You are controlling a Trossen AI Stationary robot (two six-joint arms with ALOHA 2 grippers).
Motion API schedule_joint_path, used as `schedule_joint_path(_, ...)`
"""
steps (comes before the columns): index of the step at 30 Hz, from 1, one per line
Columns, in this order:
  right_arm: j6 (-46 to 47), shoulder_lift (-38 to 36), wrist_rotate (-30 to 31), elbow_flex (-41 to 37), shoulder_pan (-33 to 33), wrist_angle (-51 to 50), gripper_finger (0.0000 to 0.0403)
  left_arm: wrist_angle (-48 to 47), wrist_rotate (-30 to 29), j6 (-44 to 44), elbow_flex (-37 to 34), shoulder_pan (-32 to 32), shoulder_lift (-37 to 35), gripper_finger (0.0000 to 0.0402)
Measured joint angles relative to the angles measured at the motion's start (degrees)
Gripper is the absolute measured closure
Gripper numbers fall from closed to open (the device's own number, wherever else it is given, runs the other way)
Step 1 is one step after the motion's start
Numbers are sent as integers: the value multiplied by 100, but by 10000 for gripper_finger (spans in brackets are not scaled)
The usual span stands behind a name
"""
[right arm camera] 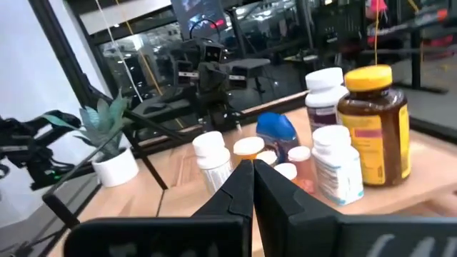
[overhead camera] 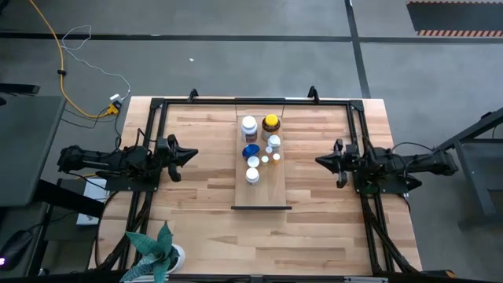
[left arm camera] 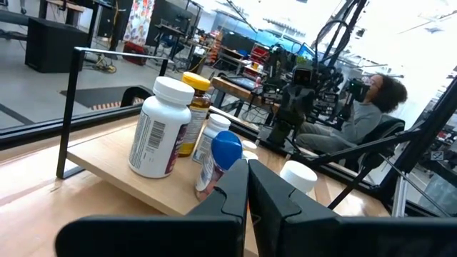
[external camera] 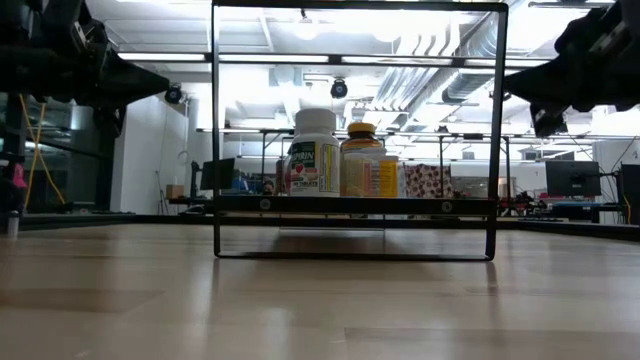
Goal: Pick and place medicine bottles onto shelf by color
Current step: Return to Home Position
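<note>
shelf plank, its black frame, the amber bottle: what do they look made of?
Shelf plank: light wood by its pale tone and faint grain, matte, unfinished or lightly sealed.
Black frame: thin straight bars, probably painted or coated metal.
Amber bottle: translucent brown with glossy highlights, likely plastic, though glass can't be ruled out.

Around your desk (overhead camera: 196, 196), listed:
- Floor (overhead camera: 236, 71): grey concrete, dark seams.
- Yellow cable (overhead camera: 61, 72): trailing on the floor off the left side.
- Striped hazard marking (overhead camera: 456, 33): far right corner.
- Potted plant (overhead camera: 153, 248): at your desk's near edge.
- Overhead: strip lights (external camera: 165, 57), silver ducts (external camera: 440, 60).
- One person (left arm camera: 368, 107), seated in a chair beyond.
</note>
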Motion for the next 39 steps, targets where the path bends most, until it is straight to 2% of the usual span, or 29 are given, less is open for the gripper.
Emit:
schedule_joint_path(5,-365,-8,33,0,35,-48,403,0,0,0,0,0,1,401)
schedule_joint_path(14,272,46,-26,0,35,-227,403,1,0,0,0,2,1,401)
schedule_joint_path(22,273,46,-24,2,35,-232,403,-28,-11,0,0,-100,-328,401)
schedule_joint_path(27,273,14,-25,2,35,-236,403,93,-19,2,-2,-120,-320,401)
schedule_joint_path(31,273,-281,-24,2,0,-213,403,7,-31,2,-2,-127,-318,401)
schedule_joint_path(39,273,-284,-13,0,-155,-210,402,-29,-26,2,-2,-232,-318,401)
